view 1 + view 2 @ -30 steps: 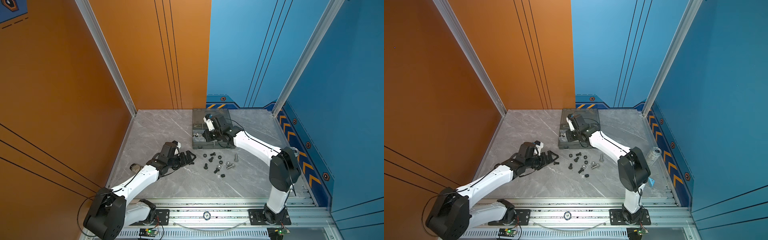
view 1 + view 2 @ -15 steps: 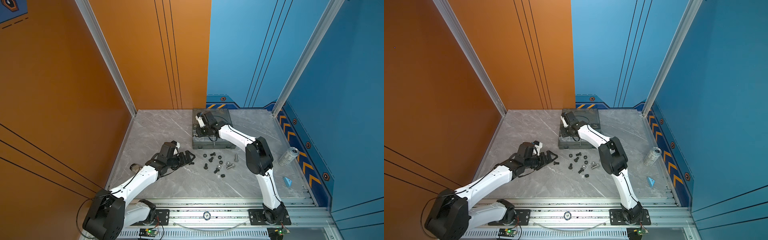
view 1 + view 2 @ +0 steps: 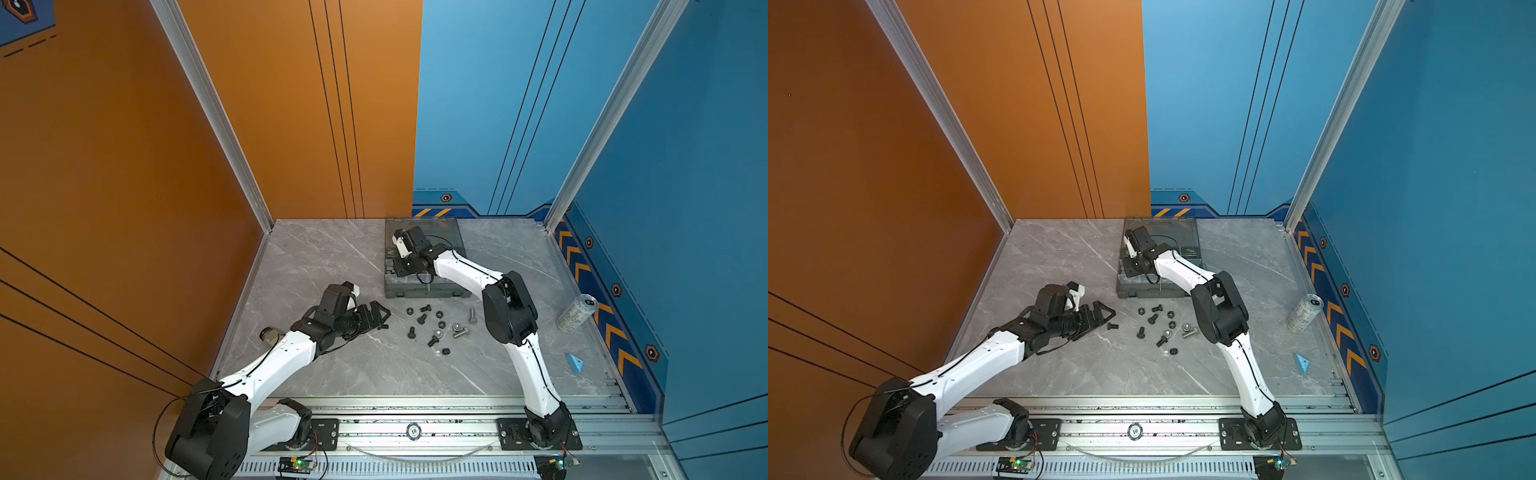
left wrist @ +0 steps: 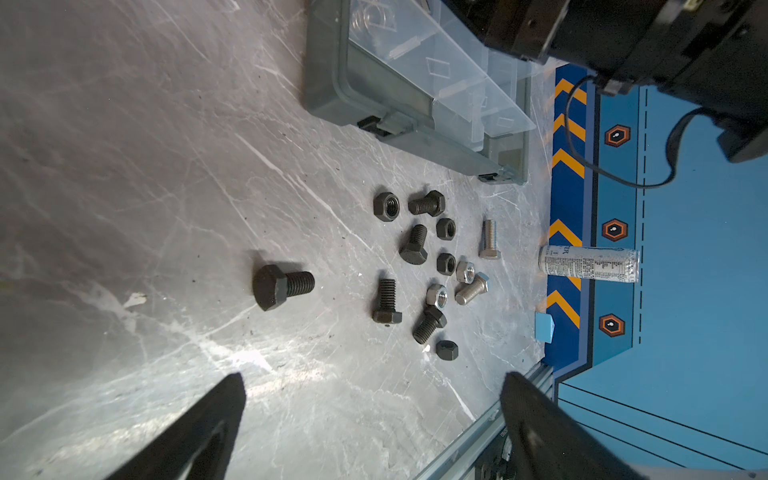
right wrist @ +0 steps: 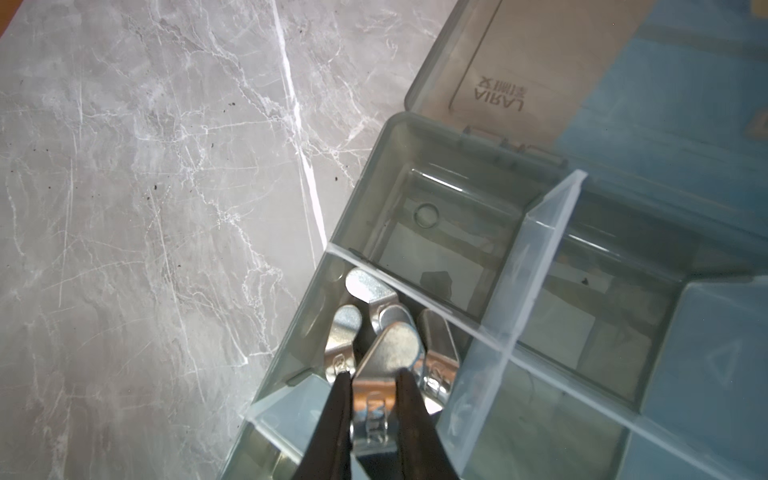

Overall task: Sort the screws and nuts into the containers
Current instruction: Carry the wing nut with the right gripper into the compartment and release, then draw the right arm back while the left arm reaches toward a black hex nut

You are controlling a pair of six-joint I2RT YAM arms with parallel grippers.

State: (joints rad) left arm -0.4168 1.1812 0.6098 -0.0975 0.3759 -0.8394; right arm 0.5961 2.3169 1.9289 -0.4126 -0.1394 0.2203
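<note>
Wing nut (image 5: 390,353), pinched in the right gripper's (image 5: 372,374) jaws, hangs over the box (image 5: 361,187) cell holding other wing nuts, likely to drop there. Left gripper (image 4: 372,376), jaws spread wide, faces a black bolt (image 4: 282,286); more screws (image 4: 386,299) and nuts (image 4: 386,206) lie nearby.

"AIRAJ" on lid (image 5: 540,62), "10" on chip (image 3: 413,431)

Short black and longer silver screws (image 4: 414,245) and black and silver hex nuts (image 4: 386,206) lie scattered just near of the open smoky grey organizer box (image 4: 328,95), one black screw (image 4: 282,284) apart leftward, while silver wing nuts (image 5: 370,286) fill a left-edge compartment.
</note>
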